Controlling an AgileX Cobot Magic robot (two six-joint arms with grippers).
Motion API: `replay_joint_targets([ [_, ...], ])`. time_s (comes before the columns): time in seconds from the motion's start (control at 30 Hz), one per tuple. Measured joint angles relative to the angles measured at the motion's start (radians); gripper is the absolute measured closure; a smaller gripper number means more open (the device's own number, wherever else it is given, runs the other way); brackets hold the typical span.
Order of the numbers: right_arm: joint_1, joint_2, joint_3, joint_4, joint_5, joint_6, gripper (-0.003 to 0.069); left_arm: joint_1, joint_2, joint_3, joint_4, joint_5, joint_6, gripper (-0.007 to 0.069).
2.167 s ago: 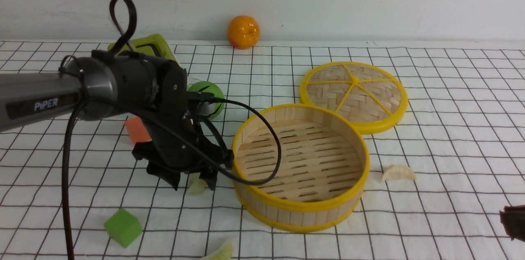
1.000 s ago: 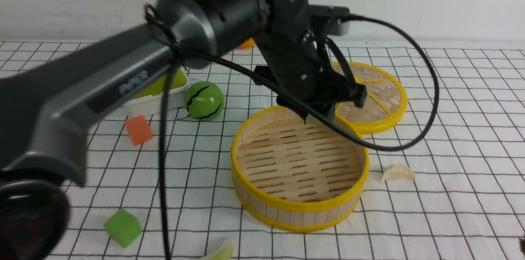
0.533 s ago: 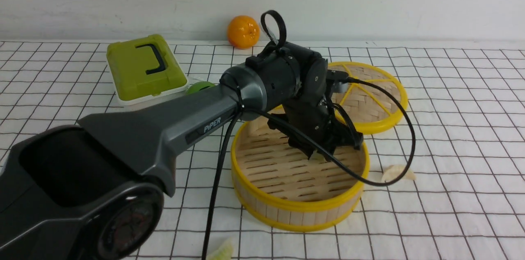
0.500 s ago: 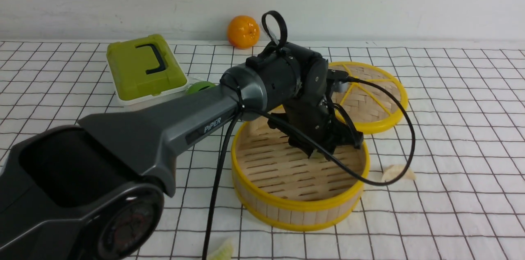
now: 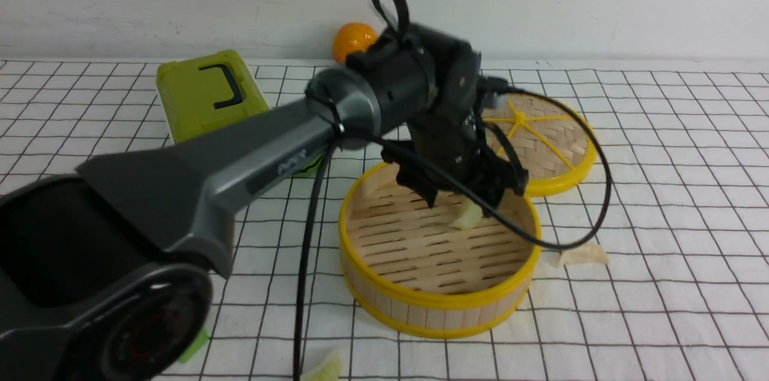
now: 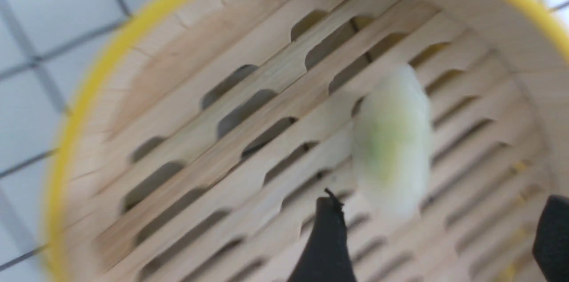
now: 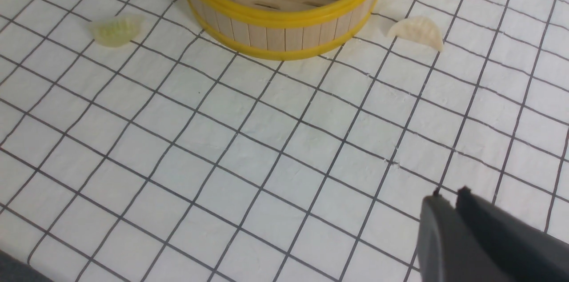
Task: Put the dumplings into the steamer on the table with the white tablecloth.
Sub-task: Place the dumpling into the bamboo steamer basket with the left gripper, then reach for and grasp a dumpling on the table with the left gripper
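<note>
Left arm (image 5: 198, 182): dark grey tapered shell that bore blurred pale lettering; round glossy black joint cap (image 5: 150, 333) at near left. Wrist was black, with strap loop (image 5: 404, 11) and black cable (image 5: 302, 285). Left pincer (image 5: 461, 199) and right pincer (image 7: 450, 195) had dark, pointed fingers.

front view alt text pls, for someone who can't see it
The left arm's black gripper hangs open over the round bamboo steamer with yellow rims, a small pale green dumpling just below its fingers inside the basket. Two more dumplings lie on the white checked tablecloth: one right of the steamer, one at the near edge.
</note>
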Motion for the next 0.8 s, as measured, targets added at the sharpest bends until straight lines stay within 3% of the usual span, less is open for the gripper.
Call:
replay_joint_targets([
  [0.13, 0.0, 0.0, 0.0, 0.0, 0.0, 0.0, 0.0606, 0.0, -0.133, -0.013, 0.037, 0.133, 0.052, 0.0055],
  [0.27, 0.0, 0.0, 0.0, -0.002, 0.0, 0.0, 0.0603, 0.0, -0.239, 0.022, 0.051, 0.166, 0.079, 0.0062],
  [0.63, 0.0, 0.0, 0.0, 0.026, -0.014, 0.0, 0.0589, 0.0, -0.676, 0.69, 0.047, 0.152, 0.151, 0.0069],
  [0.8, 0.0, 0.0, 0.007, 0.027, -0.088, 0.0, 0.0586, 0.0, -0.756, 1.043, 0.04, -0.059, 0.177, 0.0069],
])
